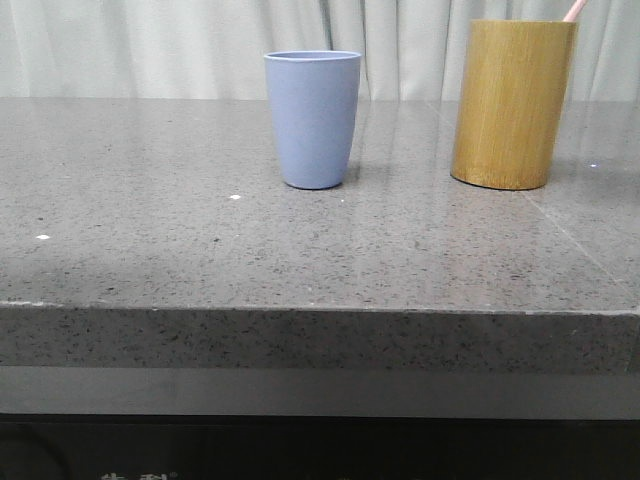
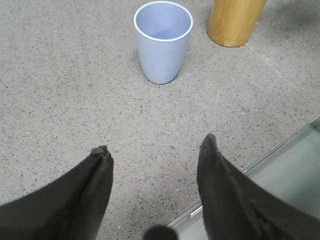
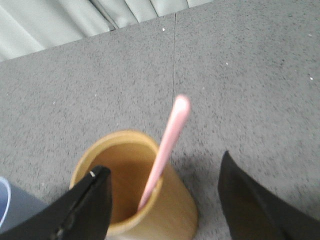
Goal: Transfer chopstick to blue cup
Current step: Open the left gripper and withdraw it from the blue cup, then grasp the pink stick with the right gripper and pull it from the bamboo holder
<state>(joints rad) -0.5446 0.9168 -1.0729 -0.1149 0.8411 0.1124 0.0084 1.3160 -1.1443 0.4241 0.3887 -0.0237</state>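
Your two pincers hang over the grey stone counter, both spread wide and empty.

Nearest you, the left pincer [image 2: 155,147] gapes above the counter [image 1: 150,250] by its front edge; the blue cup [image 2: 163,41] stands upright well ahead of its fingertips, nothing showing inside it. The right pincer [image 3: 165,172] is released too, its fingers straddling the bamboo holder [image 3: 134,189], where one pink chopstick [image 3: 165,150] leans on the rim between them, untouched. Farthest back, beyond the holder, hangs a pale curtain [image 1: 150,45].
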